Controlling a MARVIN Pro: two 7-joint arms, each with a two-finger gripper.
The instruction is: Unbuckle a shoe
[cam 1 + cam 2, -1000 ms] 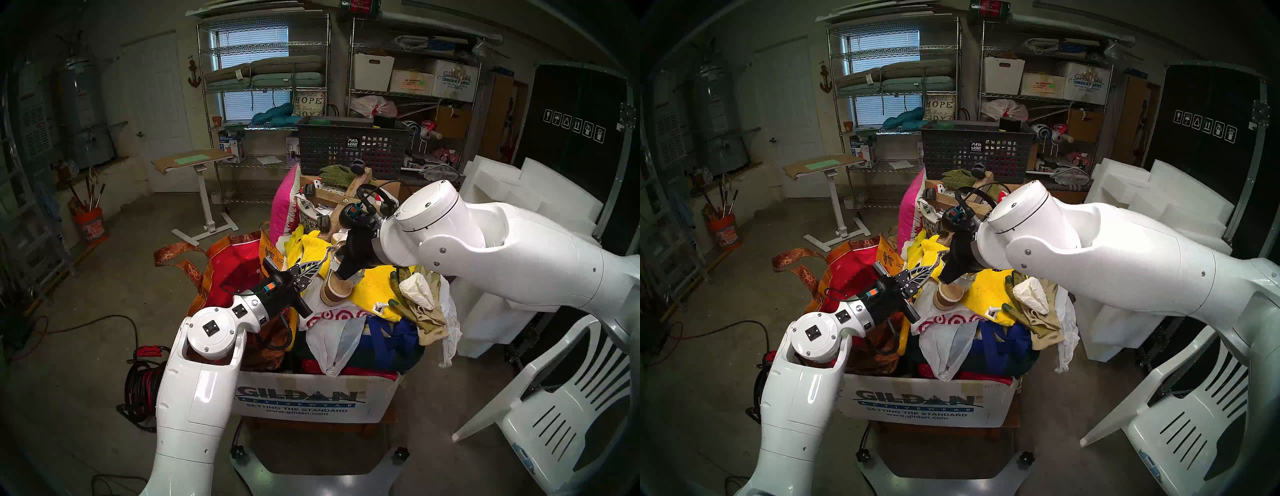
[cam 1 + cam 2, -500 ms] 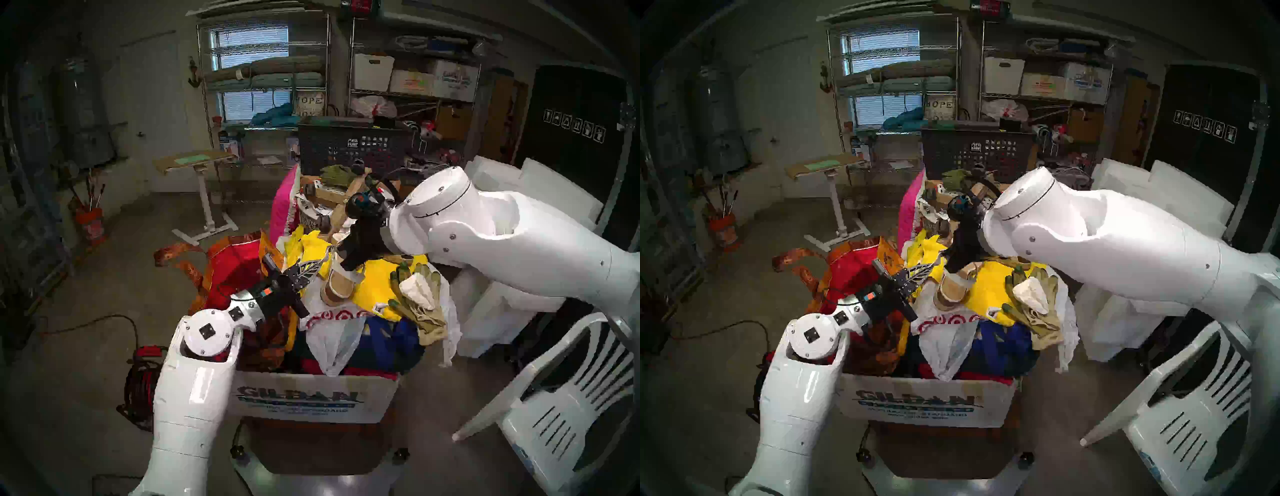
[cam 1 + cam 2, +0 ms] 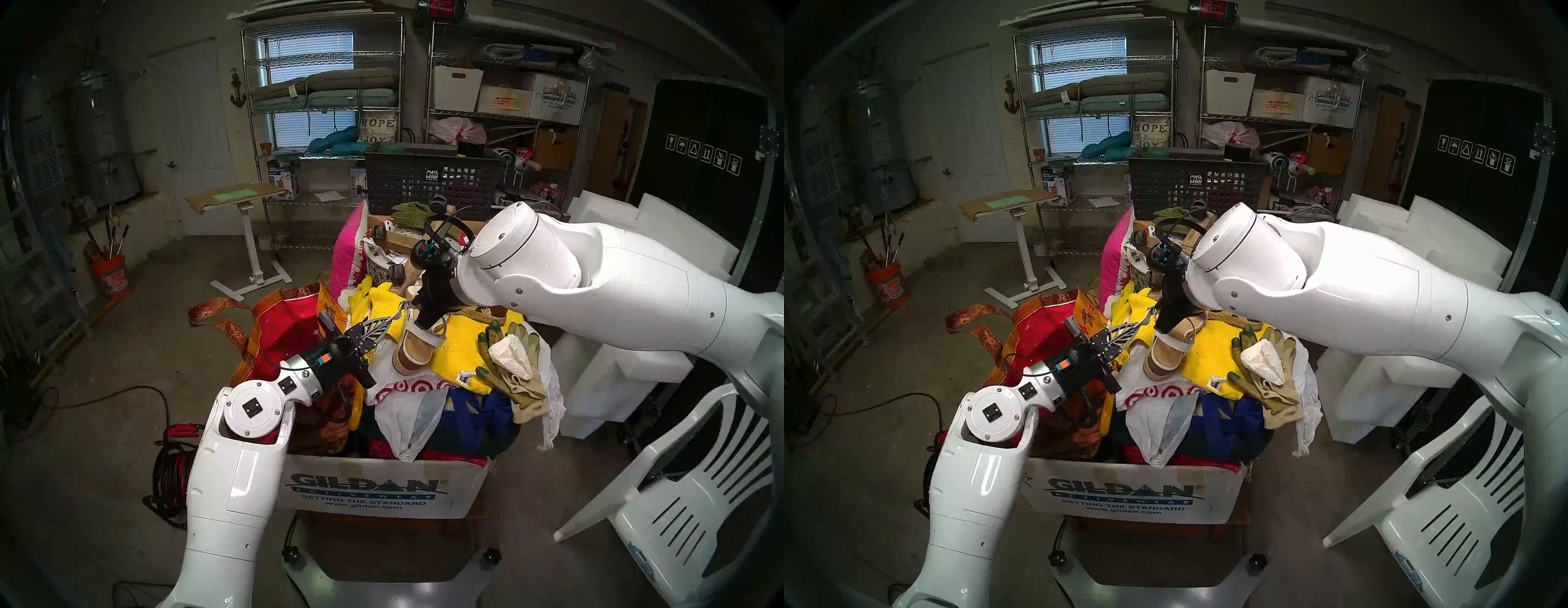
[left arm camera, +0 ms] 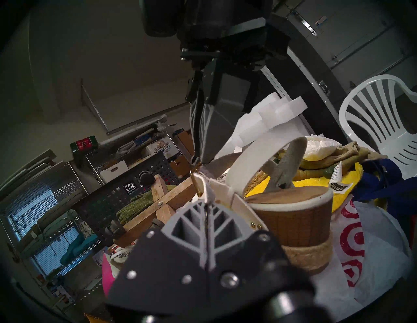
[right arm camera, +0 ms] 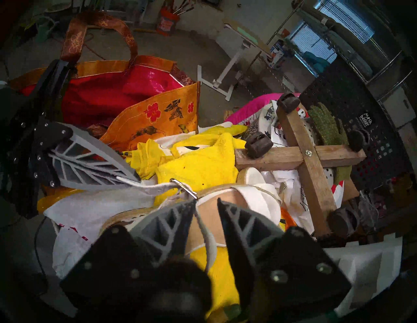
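- While the sandal (image 3: 418,348) lies on the yellow towel (image 3: 462,352) atop the heaped box (image 3: 382,492), the strap-freeing step is in hand.
- Left claw (image 4: 206,204) is clamped on the thin ankle strap's (image 5: 158,187) free end, left of the buckle (image 5: 185,190).
- Right claw (image 5: 206,204) stands part-open over the footbed, holding nothing, beside the buckle.
- Next move, as judged: pinch the buckle steady while the left draws the strap through.
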